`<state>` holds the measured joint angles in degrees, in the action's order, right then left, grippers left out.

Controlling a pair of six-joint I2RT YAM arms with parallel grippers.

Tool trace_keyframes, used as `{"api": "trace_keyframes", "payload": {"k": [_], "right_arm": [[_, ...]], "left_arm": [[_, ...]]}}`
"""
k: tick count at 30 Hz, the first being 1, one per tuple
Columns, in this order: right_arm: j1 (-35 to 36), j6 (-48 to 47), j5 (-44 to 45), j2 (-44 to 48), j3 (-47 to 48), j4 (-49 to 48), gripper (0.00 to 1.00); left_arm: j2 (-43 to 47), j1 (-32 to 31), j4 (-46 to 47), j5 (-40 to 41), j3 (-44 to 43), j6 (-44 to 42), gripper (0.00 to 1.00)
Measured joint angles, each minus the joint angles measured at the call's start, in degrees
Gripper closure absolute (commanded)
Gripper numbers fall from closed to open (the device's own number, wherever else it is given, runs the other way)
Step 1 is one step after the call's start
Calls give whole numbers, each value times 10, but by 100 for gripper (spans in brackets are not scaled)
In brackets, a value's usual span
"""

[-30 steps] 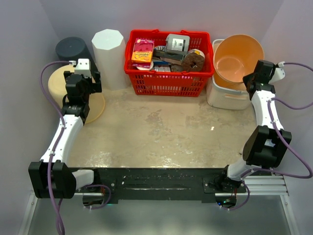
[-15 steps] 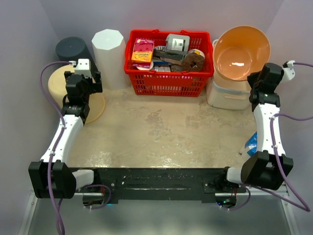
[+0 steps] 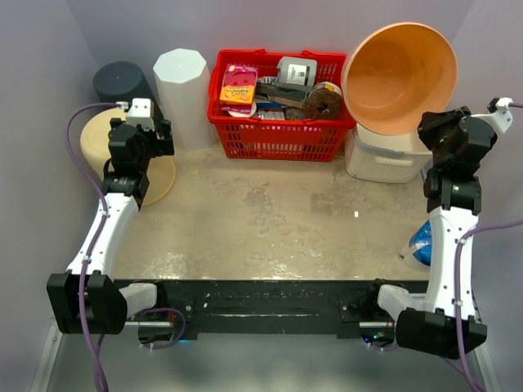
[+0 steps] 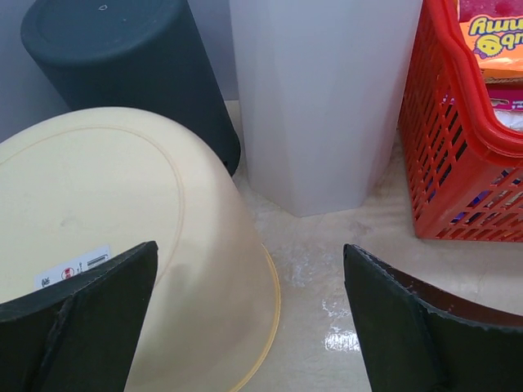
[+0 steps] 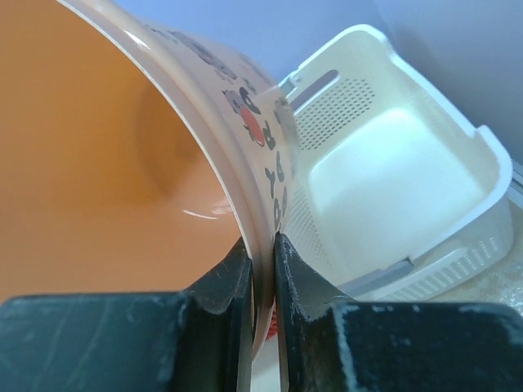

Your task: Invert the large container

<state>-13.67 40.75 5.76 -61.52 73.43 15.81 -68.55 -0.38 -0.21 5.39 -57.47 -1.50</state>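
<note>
Right tool [image 5: 263,247] clamps the rim of the large orange container [image 3: 400,73], which hangs tilted at the tool's 11 o'clock over the white basket [image 3: 380,163]; left tool [image 4: 249,249] gapes wide.

Left arm [image 3: 110,224] reaches forward along the left side, wrist raised. Left gripper [image 4: 249,261] points toward the back, jaws spread wide and holding nothing. Right arm [image 3: 445,237] stands tall from its base, with the elbow high. Right gripper [image 5: 261,245] is pinched nearly closed on the rim of the orange container [image 3: 400,69].
</note>
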Motion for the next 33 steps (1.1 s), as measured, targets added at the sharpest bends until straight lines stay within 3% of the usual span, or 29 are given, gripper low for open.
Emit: {"api": "trace_keyframes", "payload": {"k": [17, 33], "right_arm": [[5, -118, -201, 56, 36, 137, 100], [19, -262, -292, 44, 63, 244, 100]], "left_arm": [[0, 0, -10, -16, 0, 24, 1], [0, 0, -12, -58, 0, 40, 1]]}}
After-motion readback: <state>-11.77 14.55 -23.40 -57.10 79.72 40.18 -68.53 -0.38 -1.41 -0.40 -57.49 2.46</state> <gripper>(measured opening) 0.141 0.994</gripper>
